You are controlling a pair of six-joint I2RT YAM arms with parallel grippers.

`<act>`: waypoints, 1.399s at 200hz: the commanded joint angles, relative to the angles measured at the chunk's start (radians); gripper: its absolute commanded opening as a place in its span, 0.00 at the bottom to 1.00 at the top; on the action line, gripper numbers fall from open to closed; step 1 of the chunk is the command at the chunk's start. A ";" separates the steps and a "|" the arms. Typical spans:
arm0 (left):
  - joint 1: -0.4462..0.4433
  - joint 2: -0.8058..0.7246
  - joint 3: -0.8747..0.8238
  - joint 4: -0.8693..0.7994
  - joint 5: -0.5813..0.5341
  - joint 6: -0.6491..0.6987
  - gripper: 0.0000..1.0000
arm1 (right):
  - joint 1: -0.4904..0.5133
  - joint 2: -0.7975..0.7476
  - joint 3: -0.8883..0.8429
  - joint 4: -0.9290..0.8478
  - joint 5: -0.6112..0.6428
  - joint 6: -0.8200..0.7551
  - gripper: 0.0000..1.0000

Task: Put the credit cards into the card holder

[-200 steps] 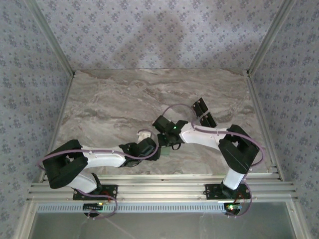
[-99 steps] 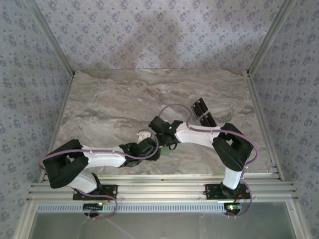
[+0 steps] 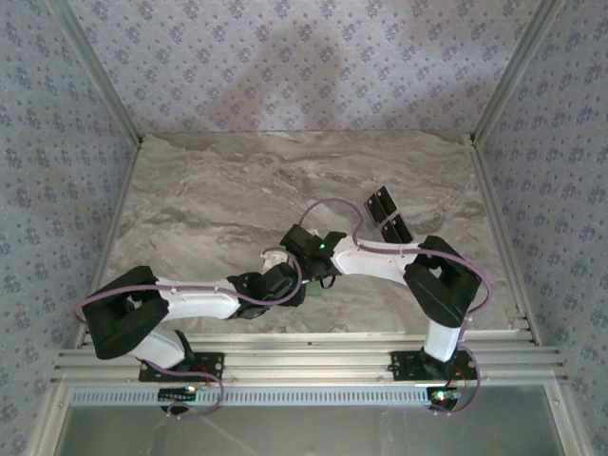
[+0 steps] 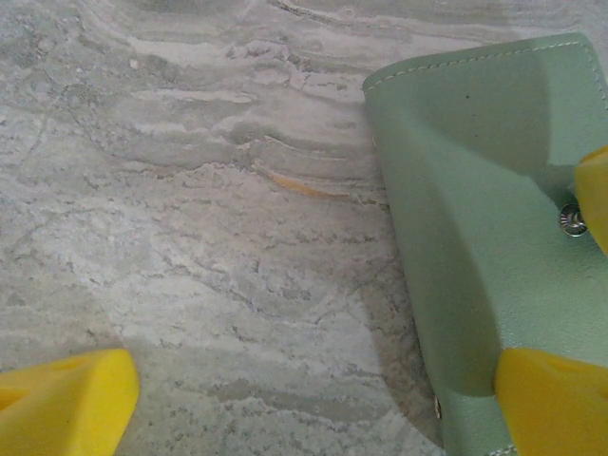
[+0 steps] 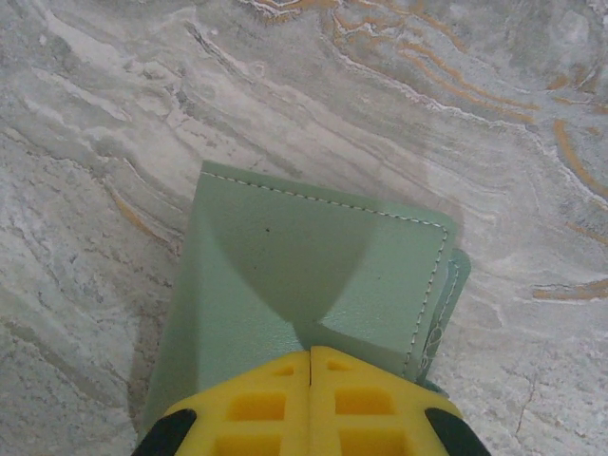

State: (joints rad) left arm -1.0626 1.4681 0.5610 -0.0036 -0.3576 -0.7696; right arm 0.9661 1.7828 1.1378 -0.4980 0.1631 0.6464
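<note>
One card holder (image 5: 285,256) | sage-green | pale edge stitching (image 5: 323,201) | tented, creased

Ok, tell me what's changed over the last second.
The right arm swung slightly left, its elbow drawing in, with the right claw shut on the card holder. The left arm, the open left claw and the credit cards stayed put.

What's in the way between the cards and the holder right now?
Nothing visible lies on the table between the cards and the holder. The right arm reaches across above that stretch, hiding part of it, and its shut claw pinches the holder's cover.
</note>
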 commanded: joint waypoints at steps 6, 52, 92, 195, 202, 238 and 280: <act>-0.007 0.054 -0.016 0.039 0.132 -0.026 0.98 | 0.025 -0.011 -0.010 -0.027 -0.014 0.026 0.00; -0.007 0.059 -0.016 0.040 0.132 -0.027 0.98 | 0.025 -0.019 -0.001 -0.033 -0.009 0.018 0.00; -0.007 0.061 -0.015 0.040 0.132 -0.027 0.98 | 0.032 -0.007 -0.032 -0.006 -0.024 0.031 0.00; -0.007 0.062 -0.021 0.043 0.132 -0.029 0.98 | 0.052 -0.031 -0.059 0.012 -0.031 0.070 0.00; -0.007 0.062 -0.021 0.043 0.131 -0.029 0.98 | 0.051 -0.036 -0.054 0.008 -0.028 0.068 0.00; -0.007 0.064 -0.021 0.045 0.130 -0.029 0.98 | 0.044 -0.062 -0.035 -0.005 -0.011 0.062 0.00; -0.007 0.065 -0.021 0.046 0.130 -0.029 0.98 | 0.045 -0.069 -0.027 -0.004 -0.004 0.060 0.00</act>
State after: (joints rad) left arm -1.0672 1.4731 0.5610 -0.0010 -0.3676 -0.7677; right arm 0.9844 1.7409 1.0946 -0.4847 0.1867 0.6914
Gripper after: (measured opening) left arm 0.983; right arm 0.058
